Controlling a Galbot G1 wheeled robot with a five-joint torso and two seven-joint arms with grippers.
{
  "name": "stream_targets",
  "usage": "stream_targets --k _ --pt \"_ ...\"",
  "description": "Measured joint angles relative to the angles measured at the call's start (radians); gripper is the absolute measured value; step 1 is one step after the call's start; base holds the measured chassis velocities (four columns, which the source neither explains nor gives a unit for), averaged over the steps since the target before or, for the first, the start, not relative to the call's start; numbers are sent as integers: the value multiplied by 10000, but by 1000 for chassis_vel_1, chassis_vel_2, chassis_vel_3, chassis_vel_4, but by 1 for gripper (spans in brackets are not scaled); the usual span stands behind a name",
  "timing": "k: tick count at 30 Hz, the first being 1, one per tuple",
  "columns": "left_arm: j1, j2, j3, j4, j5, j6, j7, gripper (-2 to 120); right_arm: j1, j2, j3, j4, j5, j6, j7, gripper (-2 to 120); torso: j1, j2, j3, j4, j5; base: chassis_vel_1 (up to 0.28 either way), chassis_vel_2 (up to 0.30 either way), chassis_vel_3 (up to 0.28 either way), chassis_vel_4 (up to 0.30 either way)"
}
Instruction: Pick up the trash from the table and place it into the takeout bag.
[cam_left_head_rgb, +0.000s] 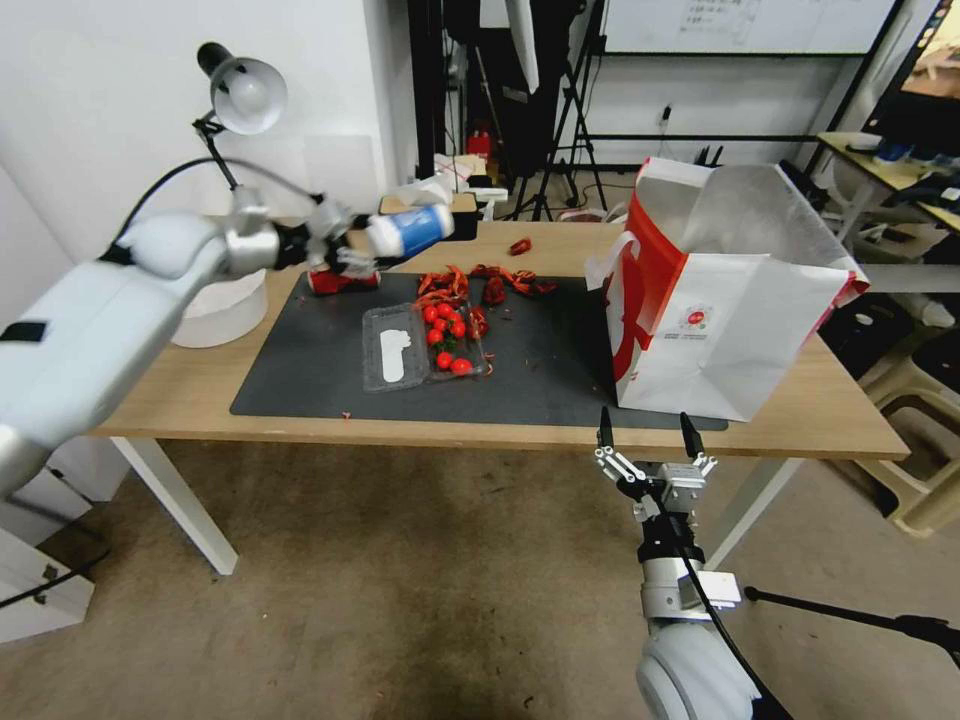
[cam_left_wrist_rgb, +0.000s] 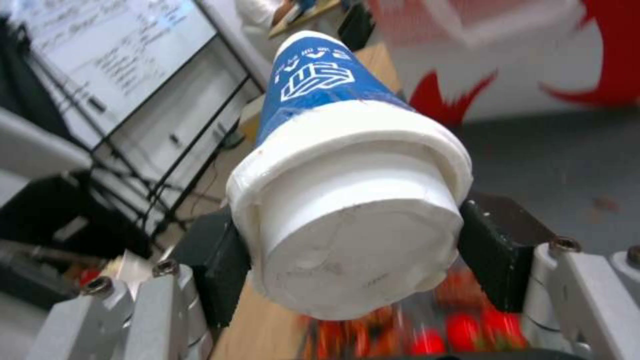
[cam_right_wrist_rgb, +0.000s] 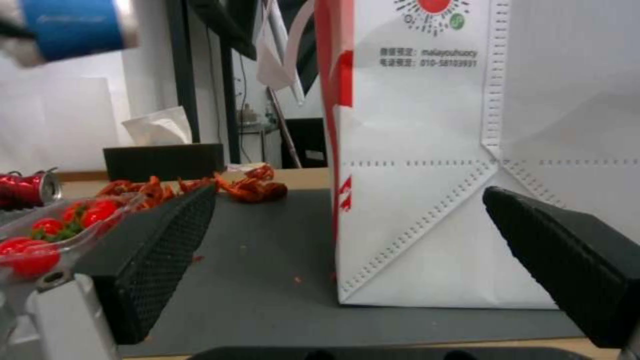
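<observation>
The left arm (cam_left_head_rgb: 90, 310), at the left of the head frame, has a bulky white shell with a small black patch, then a silver cylindrical wrist with a black cable looping above it. The left gripper (cam_left_wrist_rgb: 347, 245) has silver-grey knuckles with dark screws and black pads. The right arm (cam_left_head_rgb: 680, 600), at lower right, has white and silver segments, a black collar and a black cable. The right gripper (cam_left_head_rgb: 650, 432) has silver linkages and black fingers (cam_right_wrist_rgb: 160, 250) with textured faces.
</observation>
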Motion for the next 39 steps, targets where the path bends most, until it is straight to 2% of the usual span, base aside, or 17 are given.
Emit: stream_targets --k 3,5,8,16,19,27,33,34,36,39 --pt "-1151 -833 803 485 -303 10 -129 65 4 2 31 26 3 -15 10 100 2 0 -1 5 4 0 0 0 0" --pt "-1353 -1008 952 569 -354 12 -141 65 7 3 31 37 5 -19 11 100 1 0 -2 1 5 0 0 0 0" --pt "-2158 -1868 1519 955 -644 39 -205 65 40 2 41 44 13 -31 15 100 2 0 -1 2 4 0 0 0 0" --pt "-2550 -2413 1765 1182 -780 46 -214 65 48 1 49 45 18 -36 17 100 1 0 -2 0 7 0 0 0 0" --pt "-2848 -2911 1936 1405 -882 57 -217 65 45 2 62 48 21 -38 21 100 2 0 -1 2 3 0 0 0 0" --pt "-3015 -3198 2026 1527 -950 63 -220 65 40 0 72 54 23 -38 25 100 1 0 -1 -1 5 0 0 0 0" --pt "-3352 -3842 2188 1773 -1112 126 -236 65 38 -8 105 74 45 -39 32 100 2 0 -1 0 3 0 0 0 0" --pt "-3529 -4193 2279 1887 -1167 163 -243 65 46 -8 117 77 57 -40 35 100 2 1 -2 0 6 0 0 0 0" --pt "-3788 -4805 2565 2073 -1177 235 -235 74 54 4 141 79 65 -41 47 100 0 2 -2 3 4 0 0 0 0" --pt "-3801 -4848 2587 2091 -1179 235 -235 74 53 7 142 80 66 -40 47 100 0 1 -3 3 3 0 0 0 0"
